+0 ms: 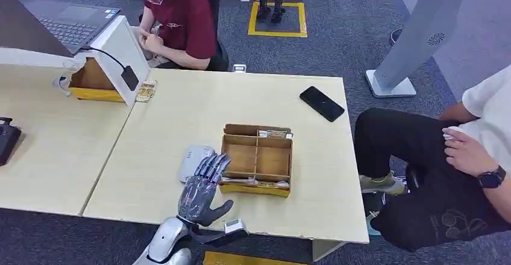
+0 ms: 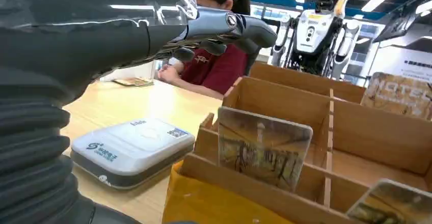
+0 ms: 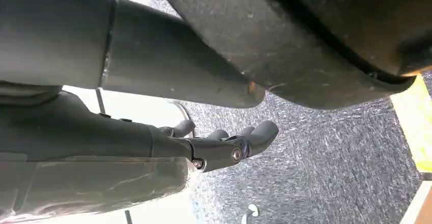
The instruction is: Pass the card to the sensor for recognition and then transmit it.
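I see the wooden organizer box point(image 1: 257, 159) just right of my left hand point(image 1: 202, 188), which hovers empty, fingers spread. The grey sensor point(image 1: 193, 161) lies under its fingertips. The card point(image 2: 263, 147) stands upright in the box's near slot, just ahead-right. My right hand point(image 3: 224, 142) hangs open, empty.

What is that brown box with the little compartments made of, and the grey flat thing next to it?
The brown divided box looks like thin unfinished wood or stiff board: matte, with raw pale edges and slotted dividers, seen close in the left wrist view. The grey flat card reader looks like moulded plastic: smooth, slightly glossy, with rounded corners and a printed logo. I cannot be sure of either.
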